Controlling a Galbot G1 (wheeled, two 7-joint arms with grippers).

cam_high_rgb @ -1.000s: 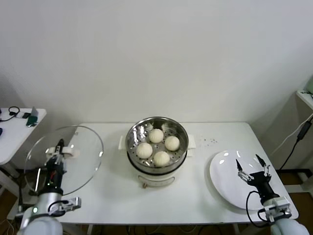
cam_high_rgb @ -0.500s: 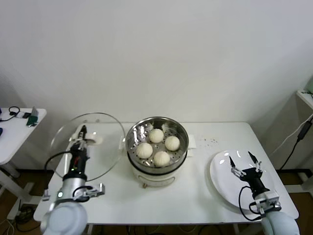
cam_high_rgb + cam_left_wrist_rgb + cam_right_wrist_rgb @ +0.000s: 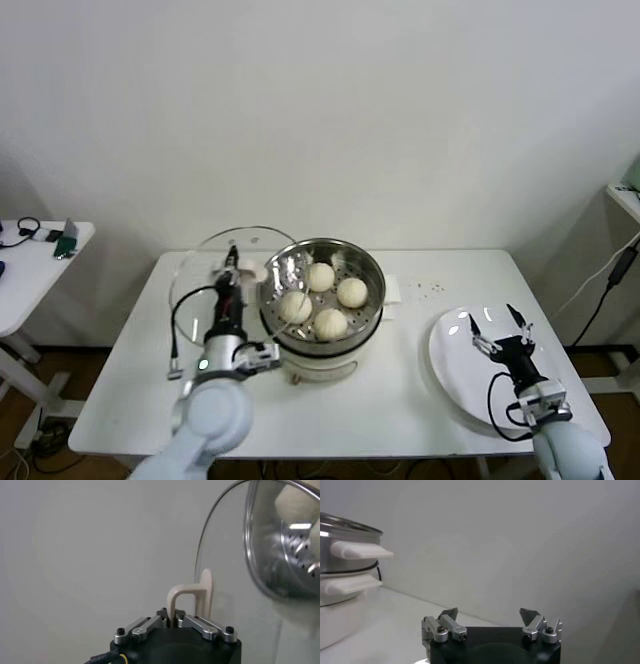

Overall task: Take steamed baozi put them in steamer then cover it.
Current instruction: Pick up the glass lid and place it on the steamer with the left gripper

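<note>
Several cream-white baozi (image 3: 320, 277) lie in the shiny steel steamer (image 3: 370, 290), which sits on its white pot base at the table's middle. My left gripper (image 3: 231, 275) is shut on the cream bar handle (image 3: 190, 597) of the clear glass cover (image 3: 205, 265). It holds the cover roughly level just left of the steamer, the cover's rim overlapping the steamer's left edge. In the left wrist view the cover's rim (image 3: 250, 545) shows by the steamer's perforated wall (image 3: 300, 550). My right gripper (image 3: 497, 329) is open and empty above the white plate (image 3: 460, 370).
The steamer's white side handles (image 3: 360, 550) show in the right wrist view. A side table (image 3: 30, 270) with cables stands at the far left. The white wall runs behind the table.
My left gripper has carried the cover to the right, from the table's left edge up to the steamer's left side. The right gripper has stayed over the plate.
</note>
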